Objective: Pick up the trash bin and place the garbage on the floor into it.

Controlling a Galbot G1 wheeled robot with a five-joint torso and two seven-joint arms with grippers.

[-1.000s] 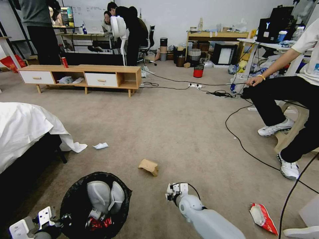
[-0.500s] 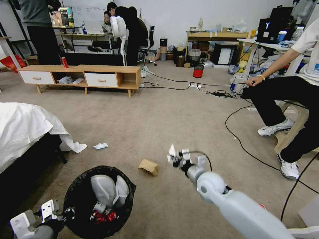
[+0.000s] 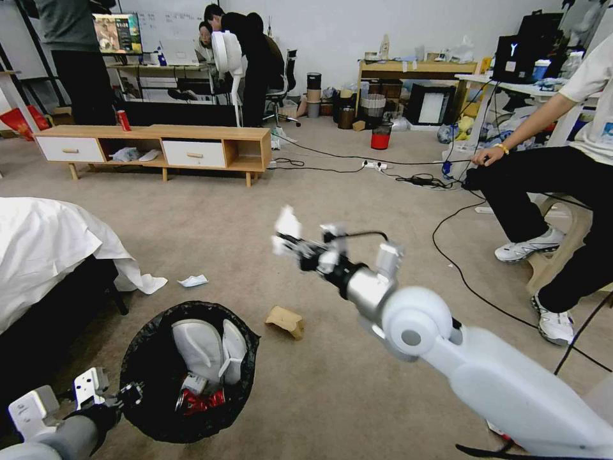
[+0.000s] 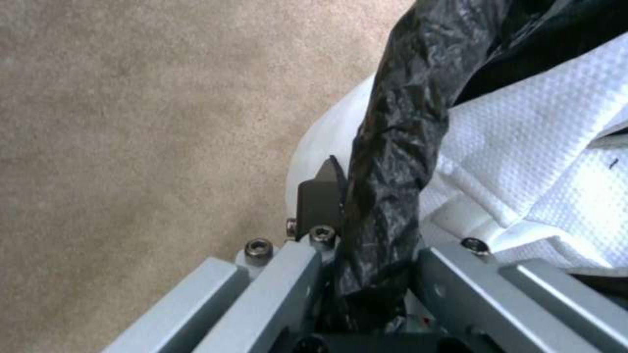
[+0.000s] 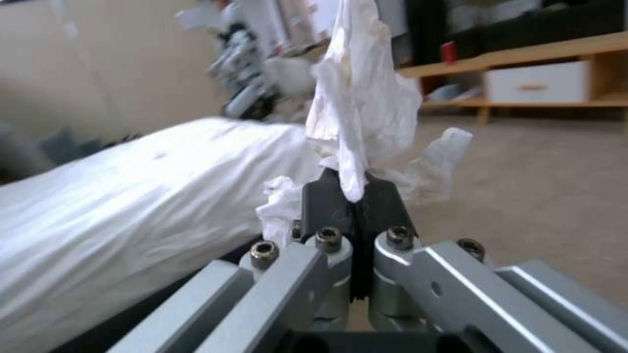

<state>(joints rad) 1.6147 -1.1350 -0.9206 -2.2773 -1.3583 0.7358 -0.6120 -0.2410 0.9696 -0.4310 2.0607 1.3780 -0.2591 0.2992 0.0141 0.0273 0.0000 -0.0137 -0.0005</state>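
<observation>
1. The left gripper [image 3: 124,397] sits low at the robot's left, its fingers [image 4: 321,196] pinching the bag-lined rim of the trash bin [image 3: 150,358], which shows beside the bed [image 3: 45,249]. The black liner is thin and slippery, so the grip looks safest where rim and bag are clamped together. One bin; inside I count two pale rounded pieces and one crumpled red wrapper [image 3: 199,401].
2. On the floor [image 3: 268,211] just past the bin lies one white paper scrap [image 3: 193,280]: light, flat, probably awkward to lift from carpet unless taken by a raised edge.
3. One tan folded cardboard piece [image 3: 285,320] lies near the bin; stiff enough to take by its upturned fold.
4. The right gripper [image 3: 288,237] is raised above the floor, fingers [image 5: 324,206] pressed together on one white tissue [image 5: 360,103], which hangs soft and limp and weighs little.
</observation>
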